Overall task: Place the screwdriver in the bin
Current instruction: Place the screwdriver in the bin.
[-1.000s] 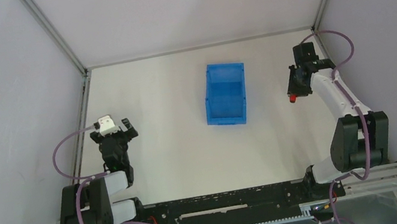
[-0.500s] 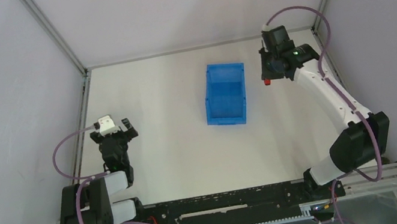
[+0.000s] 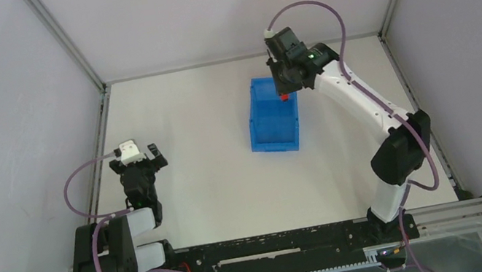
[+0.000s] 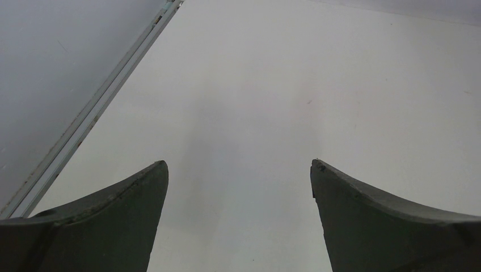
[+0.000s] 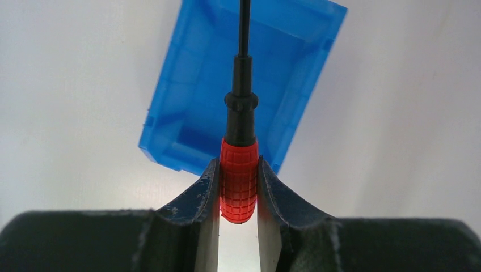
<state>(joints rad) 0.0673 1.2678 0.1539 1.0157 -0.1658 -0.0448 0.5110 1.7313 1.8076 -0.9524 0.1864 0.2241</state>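
Screwdriver (image 5: 239, 190) is pinched by right claw (image 5: 238, 167), held over 1 o'clock corner of bin (image 3: 268, 130). Left claw (image 4: 238, 170) is spread at 8 o'clock of bench (image 3: 209, 185).

Lighting: bright, even, diffuse. Shadows: you see soft, faint ones on the white table (image 4: 249, 141). Focus: your wrist views render the near fingers (image 4: 108, 226) slightly soft.

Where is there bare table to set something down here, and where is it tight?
Bare table runs between the left gripper and the bin, from the bin's near wall to the arm bases, and between the bin and the right arm. Tight only over the bin's far end, where the right gripper holds the screwdriver.
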